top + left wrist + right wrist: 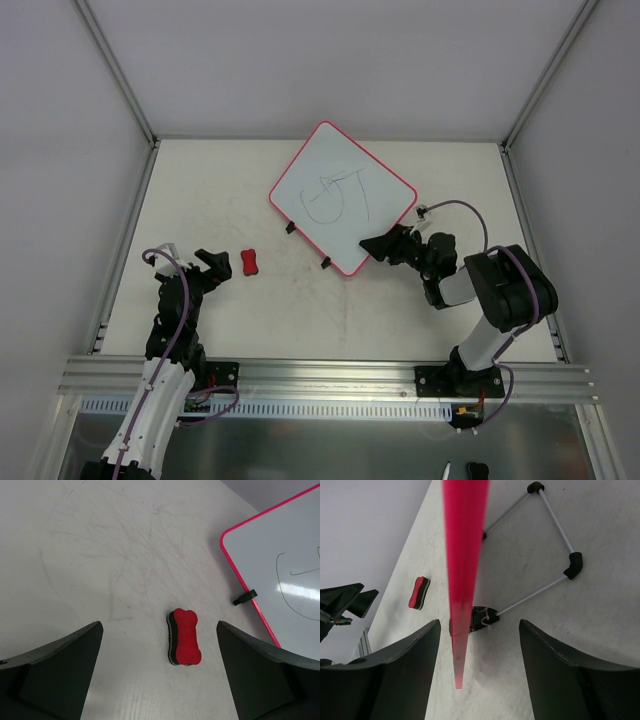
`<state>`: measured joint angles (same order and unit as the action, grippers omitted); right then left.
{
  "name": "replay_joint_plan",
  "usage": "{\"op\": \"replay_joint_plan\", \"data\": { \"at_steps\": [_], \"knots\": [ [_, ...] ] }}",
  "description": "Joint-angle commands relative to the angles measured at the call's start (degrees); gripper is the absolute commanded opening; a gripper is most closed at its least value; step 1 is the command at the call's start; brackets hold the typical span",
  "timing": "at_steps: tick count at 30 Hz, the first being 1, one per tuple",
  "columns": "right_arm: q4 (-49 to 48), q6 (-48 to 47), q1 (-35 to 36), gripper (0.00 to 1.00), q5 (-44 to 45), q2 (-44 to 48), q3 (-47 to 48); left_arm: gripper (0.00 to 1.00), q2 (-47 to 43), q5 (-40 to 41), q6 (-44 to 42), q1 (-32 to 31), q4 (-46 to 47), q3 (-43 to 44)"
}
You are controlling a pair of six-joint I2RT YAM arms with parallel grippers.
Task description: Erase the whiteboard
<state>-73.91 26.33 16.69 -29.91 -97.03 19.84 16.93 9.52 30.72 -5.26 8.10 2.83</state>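
Note:
The whiteboard (340, 195) lies tilted at the table's middle back, white with a red-pink rim, black scribbles and two black clips. The red bow-shaped eraser (250, 263) lies on the table left of it. My left gripper (214, 264) is open and empty just left of the eraser. In the left wrist view the eraser (185, 636) lies ahead between the open fingers, and the whiteboard (285, 565) is at the right. My right gripper (380, 246) is open at the board's near right edge. In the right wrist view the rim (462, 580) runs edge-on between the open jaws, apart from both.
In the right wrist view a thin wire stand (555, 580) with black corner joints lies under the raised board, and a black clip (482, 618) sits by the rim. White walls and metal rails (130, 240) enclose the table on three sides.

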Motion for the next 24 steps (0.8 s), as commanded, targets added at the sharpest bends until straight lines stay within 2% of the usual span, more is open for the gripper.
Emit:
{"op": "replay_joint_plan", "data": {
  "at_steps": [1,16,17,18,21,24],
  "knots": [
    [-13.9,-1.6,-0.3,0.68,1.8,2.3,-0.5,0.99,-0.1,0.4,0.3,-0.2,1.2,0.5],
    [-13.9,3.2,-2.1,0.46,0.5,5.0,0.9,0.99,0.1,0.1,0.1,-0.2,1.3,0.6],
    [-14.0,3.3,-2.2,0.43,0.4,5.0,1.0,0.99,0.1,0.1,0.1,-0.2,1.3,0.7],
    [-14.0,3.4,-2.2,0.34,0.1,5.1,1.2,0.99,0.2,0.1,0.1,-0.2,1.3,0.6],
    [-13.9,3.6,-2.1,0.21,-0.3,4.7,1.3,0.99,0.4,0.0,0.0,-0.2,1.4,0.8],
    [-13.9,3.1,-2.2,0.2,-0.7,4.9,1.3,0.99,0.6,-0.1,0.0,-0.2,1.4,0.8]
  ]
}}
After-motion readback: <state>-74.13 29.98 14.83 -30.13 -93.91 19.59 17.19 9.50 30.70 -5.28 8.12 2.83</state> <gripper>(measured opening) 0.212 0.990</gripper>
